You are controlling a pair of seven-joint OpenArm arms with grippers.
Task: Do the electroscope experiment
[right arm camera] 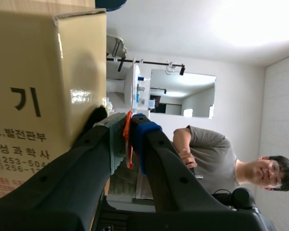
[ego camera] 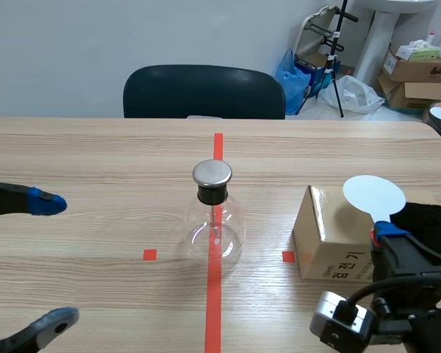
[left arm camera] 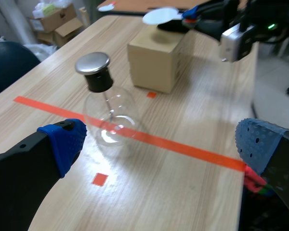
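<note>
The electroscope (ego camera: 212,213), a round glass flask with a black neck and a metal cap, stands on the orange tape line at the table's middle. In the left wrist view the flask (left arm camera: 106,106) is ahead of my open left gripper (left arm camera: 161,144), apart from both blue pads. That left gripper (ego camera: 51,263) is raised at the table's left. My right gripper (ego camera: 386,234) is shut on the orange handle of a white disc paddle (ego camera: 374,195), raised over the cardboard box (ego camera: 327,239). The handle (right arm camera: 128,139) shows edge-on between the pads.
A black furry cloth (ego camera: 428,219) lies by the box's far right top. A dark chair (ego camera: 204,92) stands behind the table's far edge. Boxes, bags and a tripod (ego camera: 336,59) fill the back right floor. A person (right arm camera: 216,156) shows past the right gripper.
</note>
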